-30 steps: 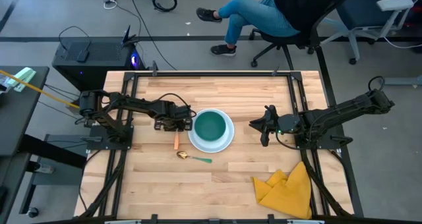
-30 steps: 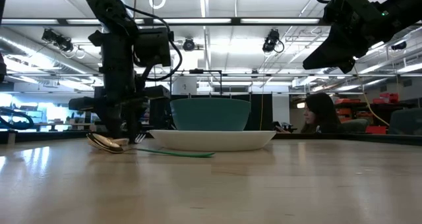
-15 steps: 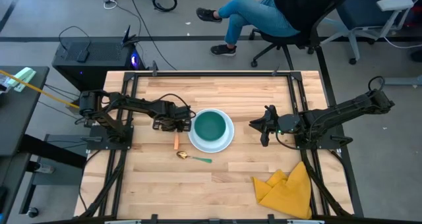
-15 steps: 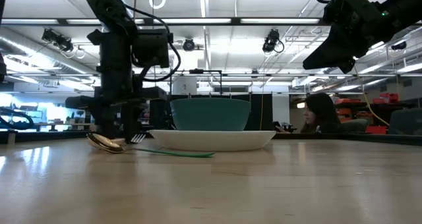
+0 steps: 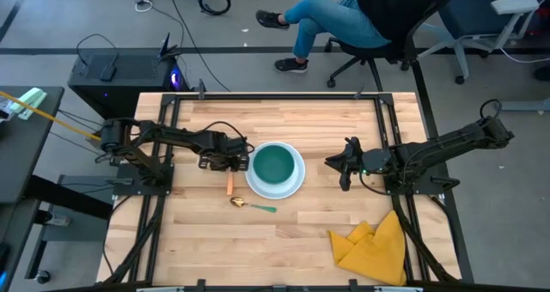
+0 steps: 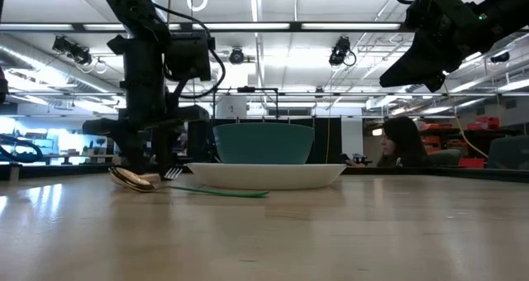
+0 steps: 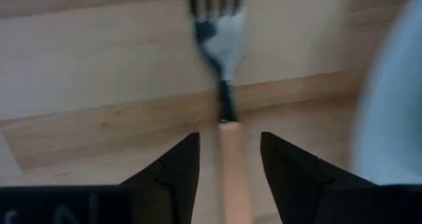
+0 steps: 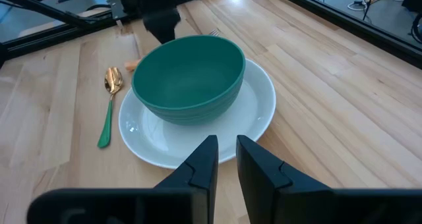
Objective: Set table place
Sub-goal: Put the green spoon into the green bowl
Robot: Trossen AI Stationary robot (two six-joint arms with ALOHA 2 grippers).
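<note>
**Left tool spread over the fork**

Left tool (image 7: 224, 165), fingers spread, straddles the orange handle of the fork (image 7: 224, 85) lying on the worktop (image 5: 301, 240) beside the white plate (image 5: 295, 187) holding the teal bowl (image 5: 275, 165). Spoon (image 5: 249, 206) lies nearer the front edge. Right tool (image 8: 224, 161), fingers slightly parted and empty, hovers beyond the plate's opposite side.

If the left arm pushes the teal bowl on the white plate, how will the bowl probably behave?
The smooth round teal bowl sits loose on the glossy round white plate, so it would probably slide rather than tip; it looks wide and low. Both look hard and rigid, perhaps breakable. A push could also shift the plate towards the gold spoon with the green handle beside it.
</note>
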